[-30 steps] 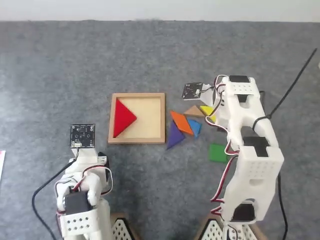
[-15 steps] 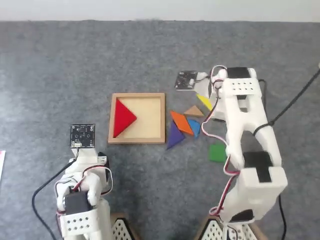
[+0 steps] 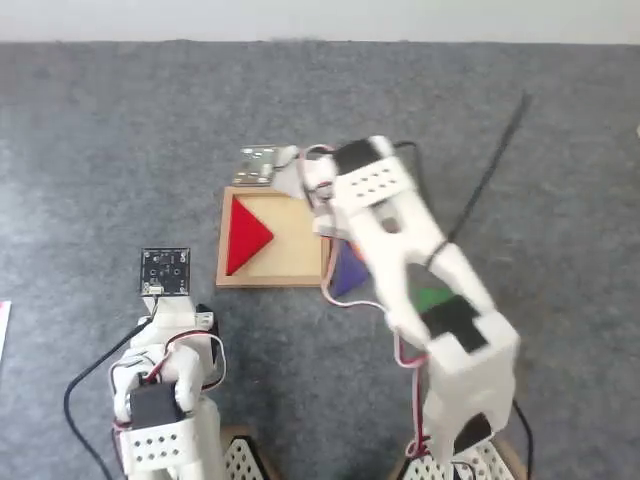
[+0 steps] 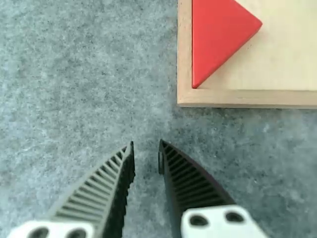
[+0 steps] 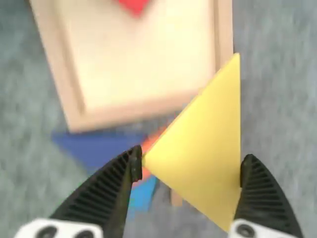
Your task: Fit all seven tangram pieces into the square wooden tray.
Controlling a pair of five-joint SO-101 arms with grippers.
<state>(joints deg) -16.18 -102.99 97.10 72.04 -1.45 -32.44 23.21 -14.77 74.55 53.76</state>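
Right gripper [image 5: 190,158]: clamped on the yellow triangle [image 5: 208,144], above the tray [image 3: 270,282]'s far right corner.
Left gripper [image 4: 146,148]: fingers narrowly apart, holding nothing, over carpet [image 4: 59,74] just outside the tray's near left corner.
Tray room: red triangle [image 3: 243,235] against the left wall, remaining floor bare.

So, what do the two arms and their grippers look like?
The left arm and the right arm are white plastic shells with black servo blocks and dotted panels. Thin red, white and black wires loop along them. The left gripper and the right gripper have black, tapered, ribbed fingers on white mounts with screw holes.
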